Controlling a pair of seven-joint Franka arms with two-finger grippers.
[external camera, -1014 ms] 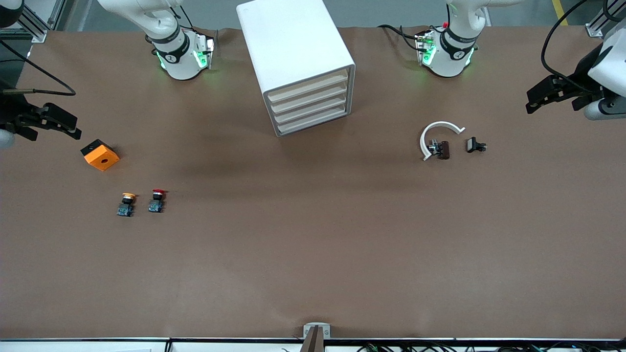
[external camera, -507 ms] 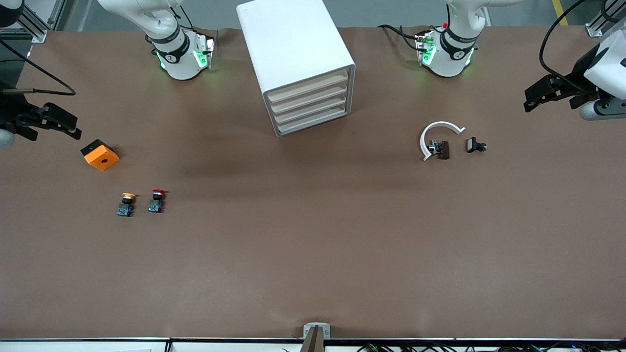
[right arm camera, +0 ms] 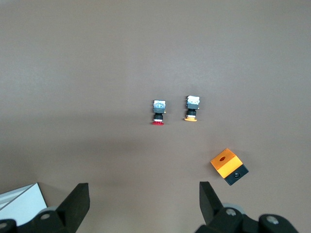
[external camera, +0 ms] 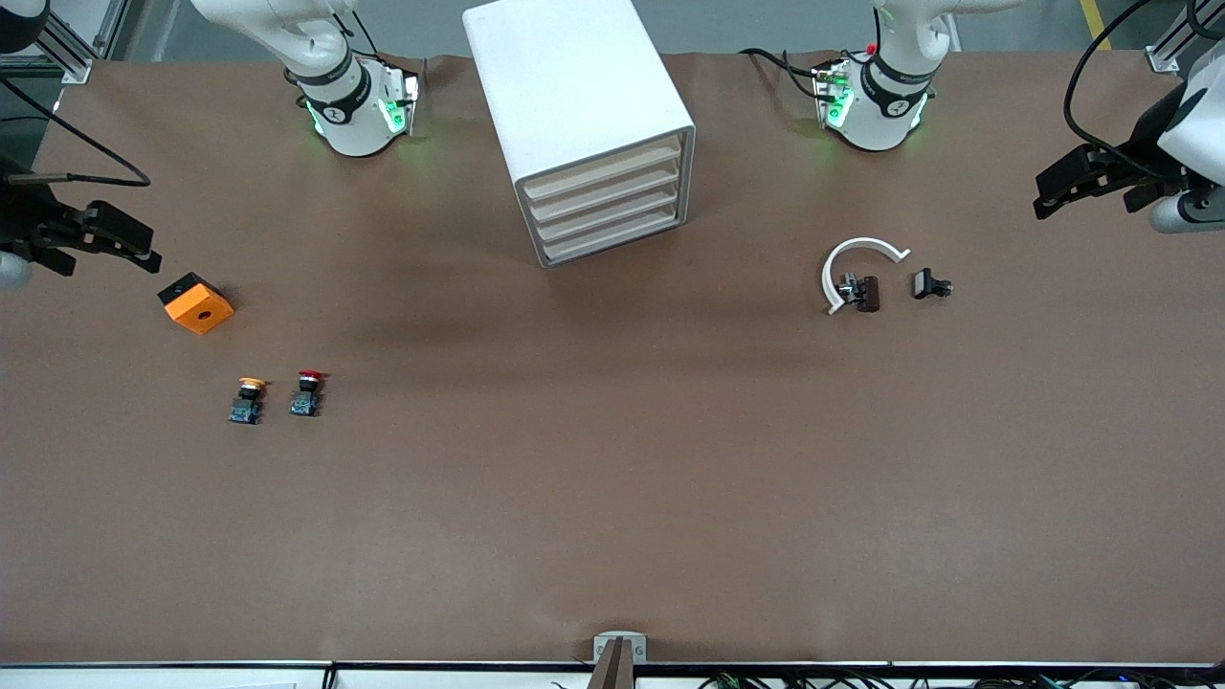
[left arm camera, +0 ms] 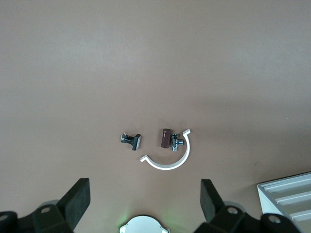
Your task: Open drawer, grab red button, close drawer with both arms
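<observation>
The white drawer cabinet [external camera: 584,124] stands between the two arm bases, and all its drawers [external camera: 608,206] are shut. The red-capped button [external camera: 307,393] [right arm camera: 158,112] stands on the table toward the right arm's end, nearer to the front camera than the cabinet. My right gripper [external camera: 144,251] [right arm camera: 144,199] hangs open and empty above that end of the table, beside the orange cube. My left gripper [external camera: 1043,196] [left arm camera: 146,199] hangs open and empty above the left arm's end. Neither gripper touches anything.
A yellow-orange-capped button [external camera: 248,399] stands beside the red one. An orange cube with a hole [external camera: 196,302] lies farther from the front camera than both. A white C-shaped ring [external camera: 857,263], a small brown part [external camera: 866,293] and a small black part [external camera: 928,284] lie toward the left arm's end.
My left gripper has shifted slightly outward toward its end of the table. The right arm and all objects have stayed put.
</observation>
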